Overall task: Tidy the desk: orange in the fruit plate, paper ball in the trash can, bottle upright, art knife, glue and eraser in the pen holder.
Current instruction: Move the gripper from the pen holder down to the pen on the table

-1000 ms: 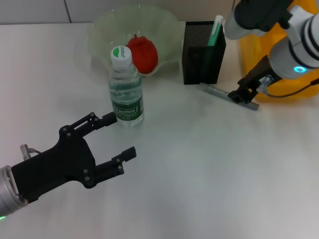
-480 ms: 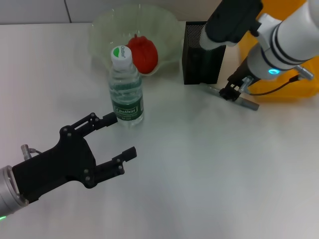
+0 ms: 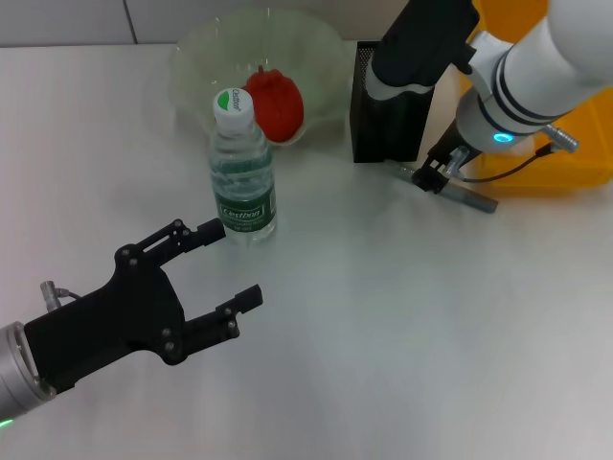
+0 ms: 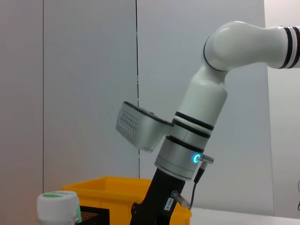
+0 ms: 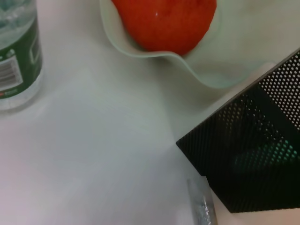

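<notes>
The orange (image 3: 275, 103) lies in the pale green fruit plate (image 3: 201, 57) and also shows in the right wrist view (image 5: 164, 21). The bottle (image 3: 242, 177) stands upright in front of the plate. The grey art knife (image 3: 469, 196) lies flat on the table beside the black mesh pen holder (image 3: 383, 120). My right gripper (image 3: 433, 177) is low over the knife's middle. My left gripper (image 3: 233, 264) is open and empty, in front of the bottle. The knife's tip shows in the right wrist view (image 5: 201, 208). Paper ball, glue and eraser are out of view.
A yellow bin (image 3: 575, 144) stands at the back right, behind my right arm. Something green shows through the holder's mesh (image 5: 276, 150). The bottle's cap (image 4: 58, 206) and my right arm (image 4: 197, 131) show in the left wrist view.
My right gripper has moved left along the art knife, toward the pen holder. The knife, the bottle and my left arm have not moved.
</notes>
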`<move>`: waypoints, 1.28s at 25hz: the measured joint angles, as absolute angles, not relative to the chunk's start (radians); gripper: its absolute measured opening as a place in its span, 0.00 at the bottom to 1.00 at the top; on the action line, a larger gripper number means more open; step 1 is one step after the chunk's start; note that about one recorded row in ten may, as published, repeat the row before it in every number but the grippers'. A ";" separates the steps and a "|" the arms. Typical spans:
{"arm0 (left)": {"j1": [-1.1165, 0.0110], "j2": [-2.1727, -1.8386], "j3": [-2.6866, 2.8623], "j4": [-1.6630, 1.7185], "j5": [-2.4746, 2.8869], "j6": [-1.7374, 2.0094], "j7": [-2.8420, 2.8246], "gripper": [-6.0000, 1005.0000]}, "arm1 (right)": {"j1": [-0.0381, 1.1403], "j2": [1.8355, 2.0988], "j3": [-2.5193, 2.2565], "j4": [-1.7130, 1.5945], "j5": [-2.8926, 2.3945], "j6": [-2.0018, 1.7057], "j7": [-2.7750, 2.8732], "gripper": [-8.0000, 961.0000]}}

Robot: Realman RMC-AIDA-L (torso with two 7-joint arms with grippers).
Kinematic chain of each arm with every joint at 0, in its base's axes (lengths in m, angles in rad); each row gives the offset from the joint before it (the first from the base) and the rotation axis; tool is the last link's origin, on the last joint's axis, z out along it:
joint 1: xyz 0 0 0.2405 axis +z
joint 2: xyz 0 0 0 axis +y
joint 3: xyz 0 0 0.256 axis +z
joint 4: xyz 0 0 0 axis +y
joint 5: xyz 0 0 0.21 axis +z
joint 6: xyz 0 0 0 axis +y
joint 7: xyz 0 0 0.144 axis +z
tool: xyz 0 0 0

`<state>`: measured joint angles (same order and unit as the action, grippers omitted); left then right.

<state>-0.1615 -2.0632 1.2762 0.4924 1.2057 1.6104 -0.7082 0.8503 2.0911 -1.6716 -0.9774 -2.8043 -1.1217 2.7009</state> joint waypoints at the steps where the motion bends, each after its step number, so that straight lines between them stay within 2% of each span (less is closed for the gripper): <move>1: -0.162 -2.063 1.276 0.492 1.206 1.610 -0.708 0.78 | 0.850 2.091 -1.672 -0.977 -2.804 -1.122 2.701 0.36; 32: -0.158 -2.065 1.275 0.492 1.206 1.611 -0.696 0.78 | 0.938 2.092 -1.666 -0.737 -2.754 -0.994 2.706 0.24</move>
<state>-0.1580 -2.0648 1.2747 0.4924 1.2057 1.6107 -0.6963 0.9378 2.0923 -1.6663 -0.7367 -2.7539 -0.9941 2.7058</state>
